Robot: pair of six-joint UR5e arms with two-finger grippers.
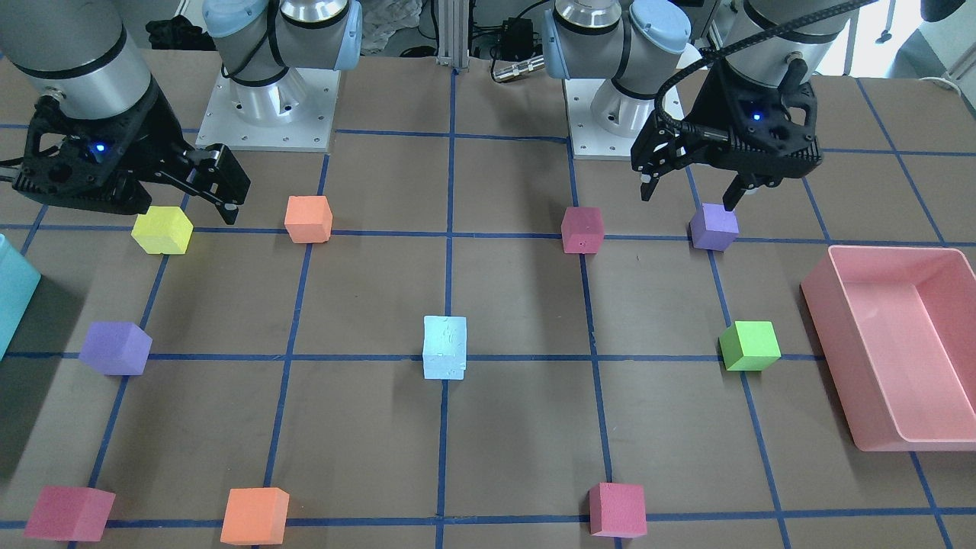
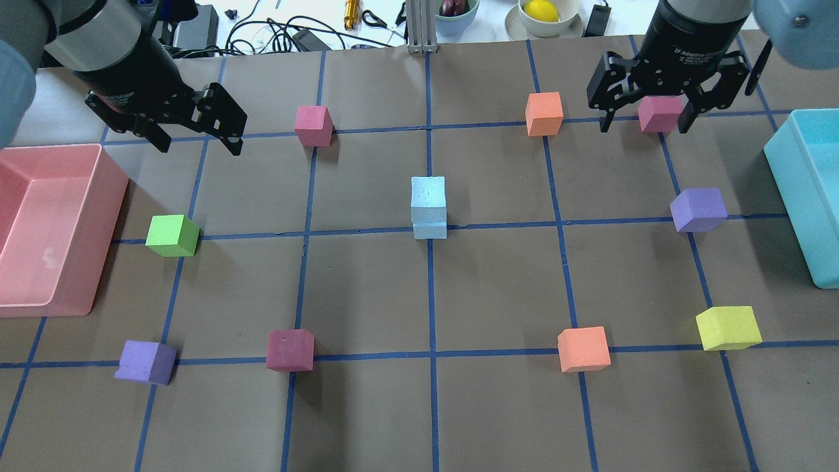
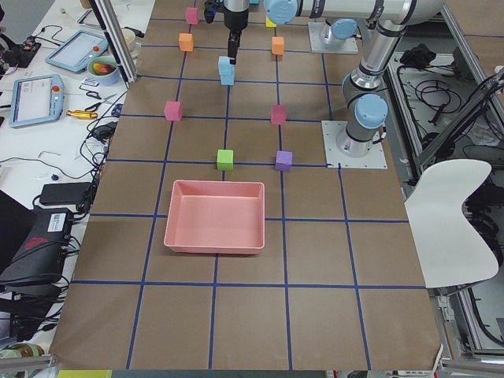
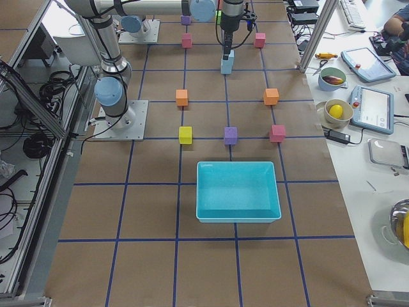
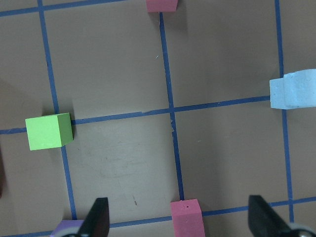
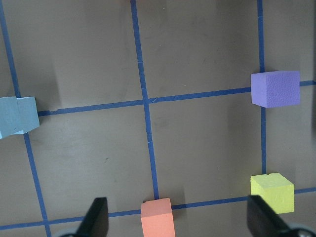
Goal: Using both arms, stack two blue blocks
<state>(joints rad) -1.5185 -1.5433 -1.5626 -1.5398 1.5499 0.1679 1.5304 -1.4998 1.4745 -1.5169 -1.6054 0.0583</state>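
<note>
Above the desk (image 2: pixel 367 295), left pincer (image 2: pixel 200 149): fingers spread wide, hanging clear of the surface, gripping no cube.
Closest to left pincer: crimson cube (image 5: pixel 186 218) shows between its fingertips at the lower edge of the left wrist view; purple cube (image 5: pixel 66 228) peeks out just beside one fingertip.
Near left pincer: green cube (image 2: pixel 172 235) sits on a blue tape line; pink bin (image 2: pixel 65 196) lies to the pincer's outer side.
Right pincer (image 2: pixel 644 124): fingers spread wide, raised off the desk, gripping no cube.
Closest to right pincer: orange cube (image 6: pixel 157 217) shows between its fingertips at the lower edge of the right wrist view; yellow cube (image 6: pixel 271 192) sits just beside one fingertip.
Near right pincer: second purple cube (image 2: pixel 698 210) rests on a tape line; teal bin (image 2: pixel 806 196) lies to the pincer's outer side.
Farther off, between the two pincers: blue blocks (image 2: pixel 428 196) stand one atop the other on a tape crossing, the upper cube slightly offset from the lower, well apart from both pincers and touched by neither.
</note>
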